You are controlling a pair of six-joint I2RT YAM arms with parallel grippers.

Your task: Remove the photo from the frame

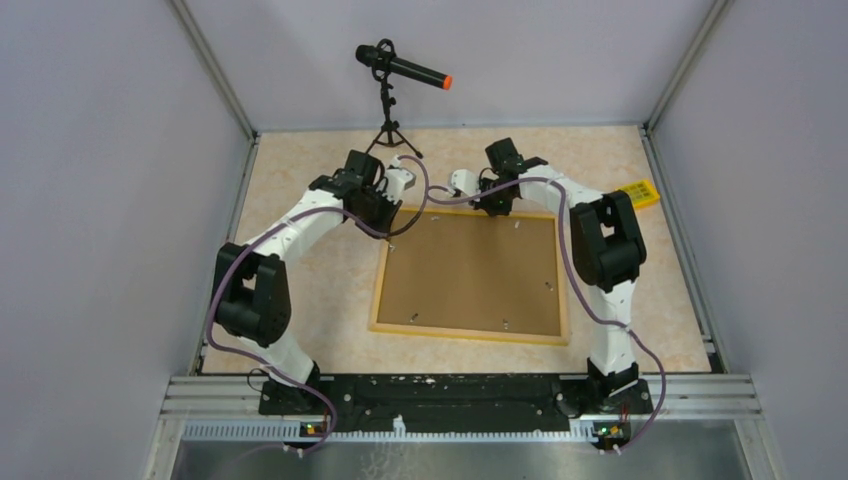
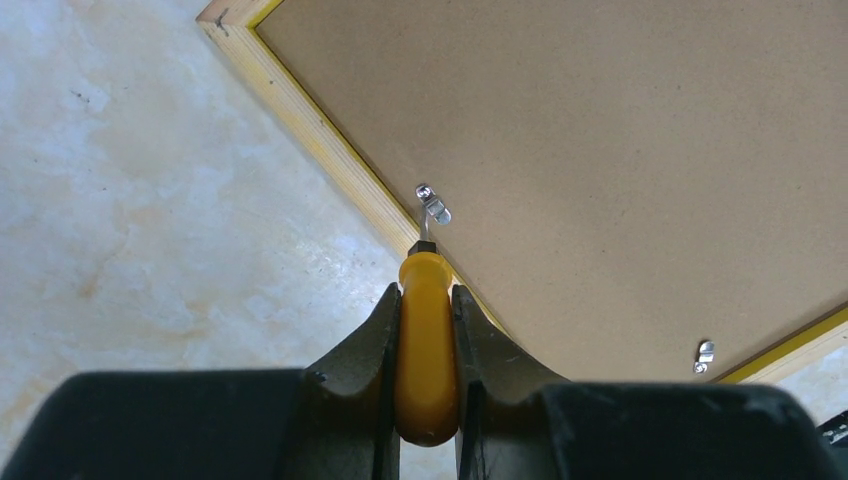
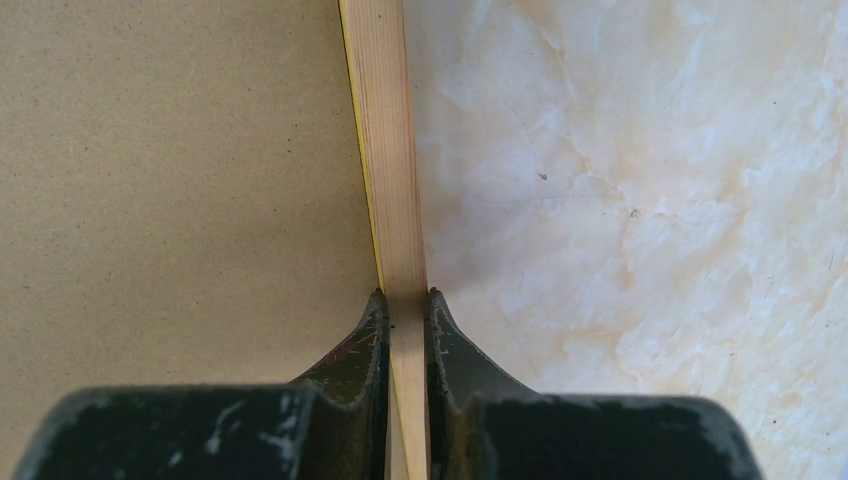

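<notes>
The frame [image 1: 470, 275] lies face down on the table [image 1: 330, 270], brown backing up, with the photo hidden beneath. The left gripper [image 2: 427, 295], clamped on a yellow-handled screwdriver [image 2: 427, 340], aims its tip at a metal clip [image 2: 433, 205] just ahead. The right gripper [image 3: 405, 300] pinches the frame's far wooden rim. A microphone [image 1: 403, 67] and a small yellow block [image 1: 637, 193] sit apart from the frame — neither seems in the way.

Nothing legible anywhere I look, the frame [image 1: 467, 275] included. The small yellow block [image 1: 638, 193] carries dark marks, too tiny to read.
</notes>
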